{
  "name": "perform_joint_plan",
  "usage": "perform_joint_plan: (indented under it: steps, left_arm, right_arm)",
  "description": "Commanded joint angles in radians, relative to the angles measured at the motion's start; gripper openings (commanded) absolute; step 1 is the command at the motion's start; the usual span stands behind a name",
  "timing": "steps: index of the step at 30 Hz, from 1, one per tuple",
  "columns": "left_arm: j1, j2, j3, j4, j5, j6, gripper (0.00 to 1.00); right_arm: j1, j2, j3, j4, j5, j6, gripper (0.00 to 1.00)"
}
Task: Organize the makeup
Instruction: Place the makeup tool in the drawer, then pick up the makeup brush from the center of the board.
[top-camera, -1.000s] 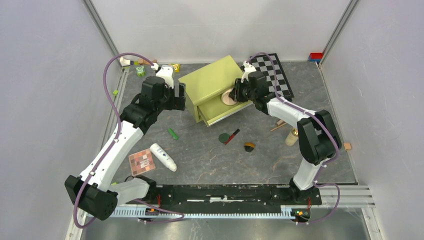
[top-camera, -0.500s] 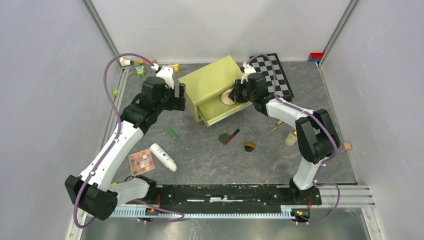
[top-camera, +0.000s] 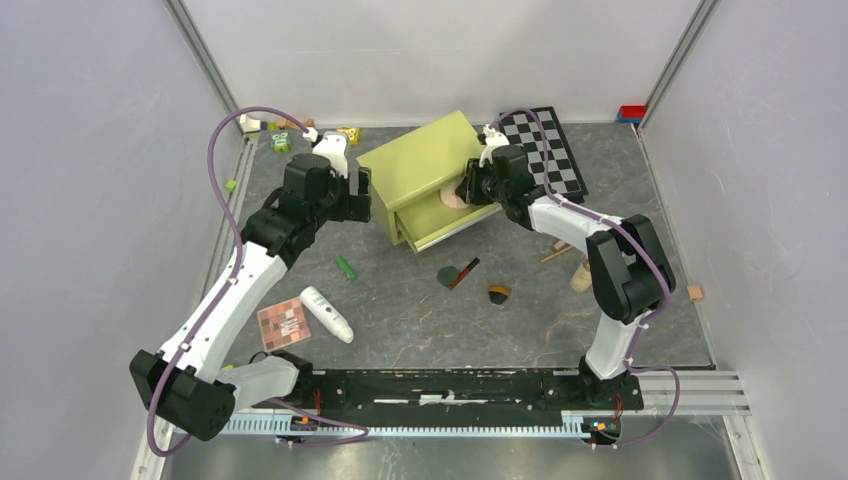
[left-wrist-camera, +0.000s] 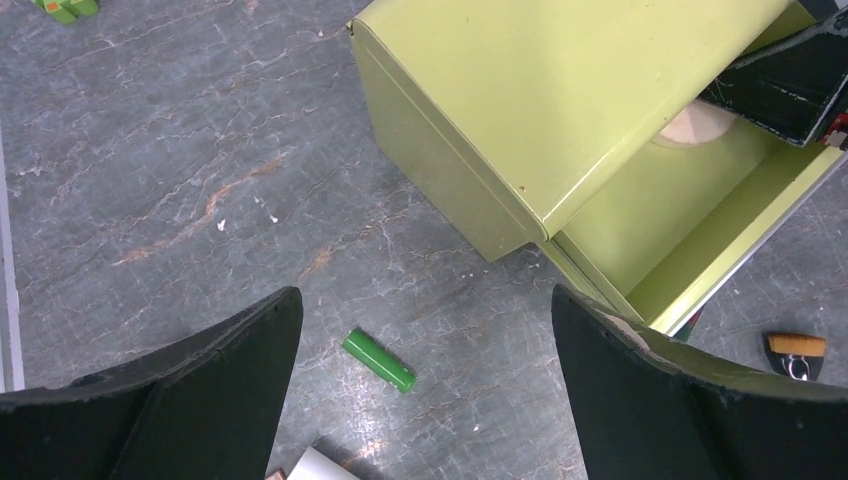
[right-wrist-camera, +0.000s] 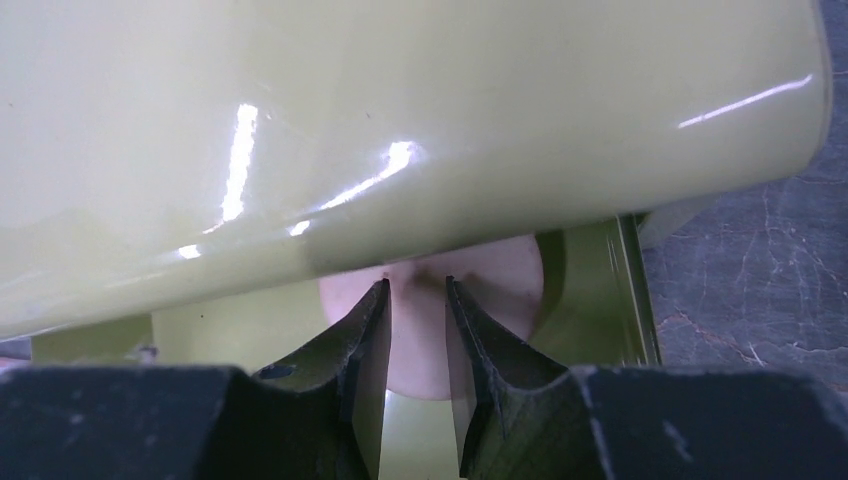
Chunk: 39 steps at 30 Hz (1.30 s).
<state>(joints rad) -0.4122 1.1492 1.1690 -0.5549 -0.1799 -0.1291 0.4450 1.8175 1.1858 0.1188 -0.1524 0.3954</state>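
— How far along is it with the makeup, do you think?

— Near the beginning, I would say. Only the round peach compact (right-wrist-camera: 500, 285) is in the open drawer (top-camera: 447, 236) of the yellow-green box (top-camera: 415, 165). It sits at the back, half under the top of the box.

— Is the right gripper (right-wrist-camera: 415, 292) holding it?

— That I cannot tell. It reaches into the drawer, and its two fingers stand close together with only a thin gap. The compact shows behind and between them, wider than both. Perhaps it pinches the compact, perhaps it only rests above it or pushes it.

— And the left gripper (left-wrist-camera: 425, 295)?

— It is spread wide and has nothing in it. It hangs just beside the left side of the box.

— So what is left?

— Almost everything. The eyeshadow palette (top-camera: 284, 322) and the white tube (top-camera: 326, 313) lie near each other on the table (top-camera: 400, 320), on the left side in front. A small green stick (left-wrist-camera: 379, 361) lies alone closer to the box. The dark green disc (top-camera: 447, 275) and the red stick (top-camera: 466, 271) are touching, in front of the drawer. The beige bottle (top-camera: 581, 276) stands by the right arm and is partly hidden. If all of these belong in the drawer, I judge that most of the work is not done.
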Motion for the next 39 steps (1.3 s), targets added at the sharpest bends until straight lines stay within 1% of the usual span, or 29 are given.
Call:
perform_joint_plan:
  steps: [1,6,14,17,19,22,24,29,31,34,39]
  left_arm:
    - [-0.004,-0.019,-0.008,-0.006,0.004,-0.009,1.00]
    - [-0.004,-0.018,-0.006,-0.005,0.007,-0.010,1.00]
    - [-0.004,0.002,0.041,-0.004,0.015,-0.018,1.00]
    - [-0.004,0.015,0.073,0.006,0.025,-0.024,1.00]
    - [-0.004,0.027,0.089,0.017,0.034,-0.028,1.00]
    - [-0.004,0.053,0.121,0.028,0.036,-0.033,1.00]
    - [-0.005,0.069,0.142,0.037,0.033,-0.038,1.00]
    - [-0.004,0.103,0.209,0.063,-0.003,-0.039,1.00]
    - [-0.004,0.120,0.239,0.082,-0.026,-0.035,1.00]
    - [-0.003,0.147,0.250,0.130,-0.047,-0.023,1.00]
    - [-0.002,0.202,0.261,0.133,-0.070,0.000,1.00]
  right_arm:
    - [0.008,0.030,0.050,-0.028,0.020,-0.007,0.32]
    - [0.008,-0.011,0.023,0.000,0.011,-0.014,0.33]
    - [0.008,-0.155,0.046,0.005,-0.023,-0.049,0.35]
    - [0.007,-0.219,0.048,-0.004,-0.013,-0.064,0.36]
    - [0.007,-0.267,0.043,-0.038,0.021,-0.078,0.36]
    - [0.007,-0.346,-0.009,-0.112,0.139,-0.088,0.40]
    - [0.004,-0.409,-0.070,-0.179,0.271,-0.087,0.43]
    - [-0.024,-0.563,-0.227,-0.231,0.537,-0.074,0.51]
    - [-0.054,-0.598,-0.268,-0.249,0.588,-0.064,0.53]
    - [-0.118,-0.582,-0.260,-0.294,0.587,-0.065,0.54]
    - [-0.188,-0.411,-0.110,-0.490,0.590,-0.097,0.58]
